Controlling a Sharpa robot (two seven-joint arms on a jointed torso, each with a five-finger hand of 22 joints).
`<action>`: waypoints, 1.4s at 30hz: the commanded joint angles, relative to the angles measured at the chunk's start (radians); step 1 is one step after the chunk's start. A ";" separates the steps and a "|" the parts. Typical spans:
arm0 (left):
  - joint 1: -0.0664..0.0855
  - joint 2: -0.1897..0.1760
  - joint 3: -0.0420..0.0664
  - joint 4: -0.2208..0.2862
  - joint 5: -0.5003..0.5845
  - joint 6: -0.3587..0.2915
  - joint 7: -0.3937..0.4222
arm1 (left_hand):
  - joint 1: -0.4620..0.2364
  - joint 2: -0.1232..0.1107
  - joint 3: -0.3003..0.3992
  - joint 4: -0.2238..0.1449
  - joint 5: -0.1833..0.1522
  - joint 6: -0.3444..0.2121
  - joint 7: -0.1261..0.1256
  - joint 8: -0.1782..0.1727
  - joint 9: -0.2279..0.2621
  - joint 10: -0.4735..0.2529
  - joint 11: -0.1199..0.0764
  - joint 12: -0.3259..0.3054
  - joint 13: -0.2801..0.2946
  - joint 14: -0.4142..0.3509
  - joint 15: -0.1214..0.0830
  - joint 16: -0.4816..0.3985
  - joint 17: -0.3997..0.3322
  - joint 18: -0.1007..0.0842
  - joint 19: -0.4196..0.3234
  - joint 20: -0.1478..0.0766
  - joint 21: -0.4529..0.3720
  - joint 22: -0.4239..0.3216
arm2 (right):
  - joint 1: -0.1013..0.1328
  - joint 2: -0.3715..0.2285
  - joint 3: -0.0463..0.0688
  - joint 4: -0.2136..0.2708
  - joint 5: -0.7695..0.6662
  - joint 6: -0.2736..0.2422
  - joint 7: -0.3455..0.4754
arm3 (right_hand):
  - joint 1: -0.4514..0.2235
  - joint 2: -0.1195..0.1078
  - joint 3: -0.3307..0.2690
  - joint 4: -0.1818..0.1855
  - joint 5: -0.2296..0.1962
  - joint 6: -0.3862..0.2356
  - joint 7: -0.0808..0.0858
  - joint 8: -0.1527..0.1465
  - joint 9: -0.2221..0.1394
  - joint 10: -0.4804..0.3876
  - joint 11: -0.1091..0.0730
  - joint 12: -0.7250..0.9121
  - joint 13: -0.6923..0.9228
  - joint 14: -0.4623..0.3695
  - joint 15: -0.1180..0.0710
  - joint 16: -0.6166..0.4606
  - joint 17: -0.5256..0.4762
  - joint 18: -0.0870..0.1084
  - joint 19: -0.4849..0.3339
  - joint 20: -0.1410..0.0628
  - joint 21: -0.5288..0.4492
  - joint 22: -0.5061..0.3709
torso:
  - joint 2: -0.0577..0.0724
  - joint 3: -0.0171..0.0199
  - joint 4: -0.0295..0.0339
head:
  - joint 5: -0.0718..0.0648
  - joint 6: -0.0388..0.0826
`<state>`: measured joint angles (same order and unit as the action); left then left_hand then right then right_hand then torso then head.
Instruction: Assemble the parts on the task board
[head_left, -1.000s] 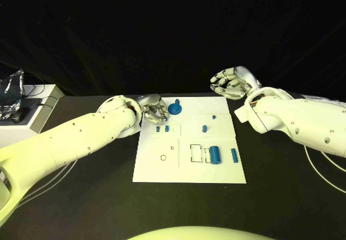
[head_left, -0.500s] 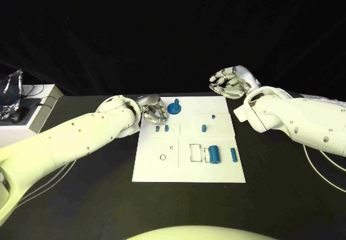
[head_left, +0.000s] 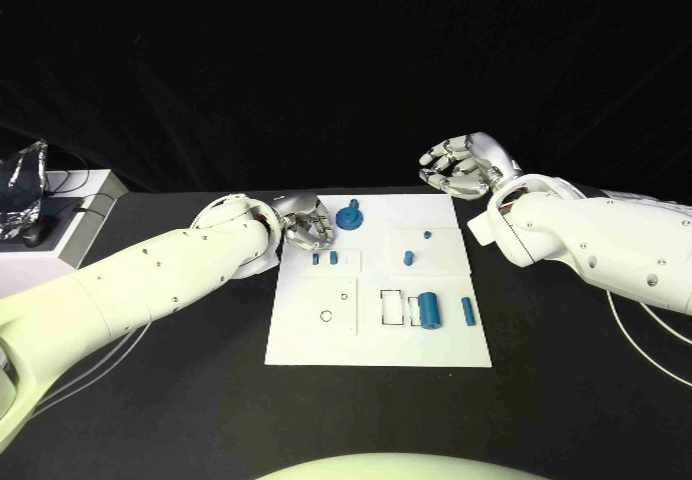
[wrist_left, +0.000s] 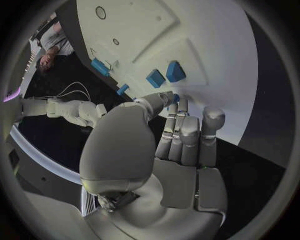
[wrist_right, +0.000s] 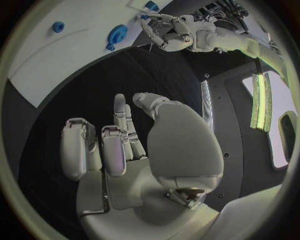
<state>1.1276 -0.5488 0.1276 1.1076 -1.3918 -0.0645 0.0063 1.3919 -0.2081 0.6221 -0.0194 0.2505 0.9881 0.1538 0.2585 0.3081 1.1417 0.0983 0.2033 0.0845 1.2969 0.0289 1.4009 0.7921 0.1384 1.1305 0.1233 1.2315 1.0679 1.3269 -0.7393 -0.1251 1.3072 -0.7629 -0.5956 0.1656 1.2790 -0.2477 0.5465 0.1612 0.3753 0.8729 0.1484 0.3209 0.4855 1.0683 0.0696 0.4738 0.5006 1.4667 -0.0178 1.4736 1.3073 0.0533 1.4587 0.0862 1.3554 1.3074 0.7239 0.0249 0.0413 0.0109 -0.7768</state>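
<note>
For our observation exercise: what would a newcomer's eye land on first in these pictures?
The white rectangular task board lies mid-table, dotted with small blue plastic parts. The silver left hand sits at the board's far left corner beside a blue round knob. The silver right hand hangs raised beyond the far right corner.

Dark backdrop; bright white task board; wrist views bend strongly at edges.

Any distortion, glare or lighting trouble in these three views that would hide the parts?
Head view: even light, task board bright but blue parts readable, backdrop black. Left wrist view: fisheye bends the board's edges; the left robot hand covers the middle, parts sharp beyond it. Right wrist view: same bending, the right robot hand over dark table, bright green-lit strip at the rim.
</note>
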 joint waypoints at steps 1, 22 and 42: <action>-0.004 0.000 -0.002 -0.001 -0.008 0.002 -0.007 | -0.004 0.005 -0.009 -0.001 -0.003 -0.006 0.001 -0.003 -0.001 -0.010 -0.001 0.004 0.001 -0.007 -0.002 -0.003 0.000 -0.005 -0.008 0.002 -0.004 0.000 | 0.000 0.002 0.001 -0.001 -0.007 0.010 0.009 | -0.010 0.003 0.000 -0.004 0.001 0.005 0.002 -0.004 0.001 0.003 -0.002 -0.005 -0.001 0.065 0.007 0.003 0.081 -0.007 0.043 0.002 -0.004 0.142 | 0.001 0.0009 -0.0007 | 0.000 0.001; -0.004 0.002 -0.002 -0.001 0.002 -0.025 -0.015 | -0.004 0.034 -0.019 0.002 0.000 -0.006 0.003 -0.010 -0.001 -0.025 -0.002 0.041 0.026 -0.009 -0.004 0.000 -0.007 -0.005 -0.007 0.001 -0.007 -0.003 | -0.001 0.004 0.001 -0.003 -0.006 0.012 0.010 | -0.012 0.004 -0.001 -0.003 0.001 0.005 0.002 -0.004 0.001 0.004 -0.002 -0.007 -0.004 0.064 0.007 0.002 0.081 -0.007 0.043 0.002 -0.005 0.142 | 0.001 0.0010 0.0003 | 0.002 0.002; -0.004 -0.006 -0.002 0.003 0.014 -0.020 -0.030 | -0.004 0.059 -0.008 0.003 -0.001 -0.012 0.006 -0.023 -0.003 -0.055 0.001 0.073 0.050 -0.017 -0.001 0.000 -0.015 -0.004 -0.012 0.003 -0.010 -0.007 | -0.001 0.002 0.001 -0.004 -0.005 0.013 0.010 | -0.013 0.004 -0.001 -0.003 0.001 0.005 0.002 -0.005 0.001 0.004 -0.002 -0.008 -0.005 0.064 0.007 0.002 0.081 -0.007 0.042 0.002 -0.005 0.142 | 0.001 0.0000 0.0009 | 0.002 0.001</action>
<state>1.1249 -0.5535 0.1267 1.1141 -1.3810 -0.0827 0.0009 1.3900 -0.1546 0.6078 -0.0163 0.2441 0.9823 0.1589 0.2412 0.3068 1.0917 0.0985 0.2730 0.1332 1.2862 0.0251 1.4009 0.7758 0.1384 1.1233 0.1234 1.2247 1.0592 1.3262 -0.7371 -0.1251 1.3032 -0.7623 -0.5946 0.1661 1.2737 -0.2423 0.5464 0.1613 0.3753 0.8729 0.1484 0.3209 0.4855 1.0685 0.0700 0.4700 0.4966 1.4667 -0.0178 1.4736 1.3073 0.0532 1.4587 0.0862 1.3554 1.3081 0.7251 0.0246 0.0415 0.0136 -0.7751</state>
